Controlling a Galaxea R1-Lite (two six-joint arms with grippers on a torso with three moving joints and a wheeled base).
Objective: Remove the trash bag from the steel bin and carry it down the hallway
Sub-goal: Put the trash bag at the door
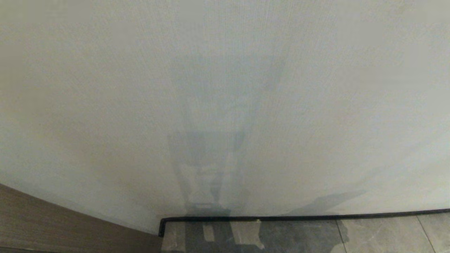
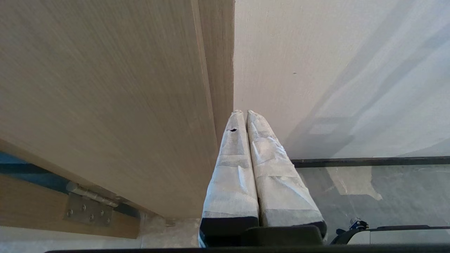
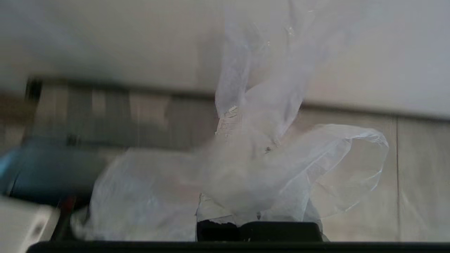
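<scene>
The right gripper (image 3: 246, 140) is pinched on the trash bag (image 3: 281, 168), whose clear film drapes over its wrapped fingers and billows out beyond them. It looks very light, limp and slippery, with only a little white waste inside, so a gathered bunch near the neck seems the safest hold; thin film could tear or slide free. Beyond the bag lie the hallway's grey tiles (image 3: 415, 168) and pale wall (image 3: 105, 35). The left gripper (image 2: 242, 113) is pressed together, empty, beside a wood-coloured door (image 2: 105, 88).
</scene>
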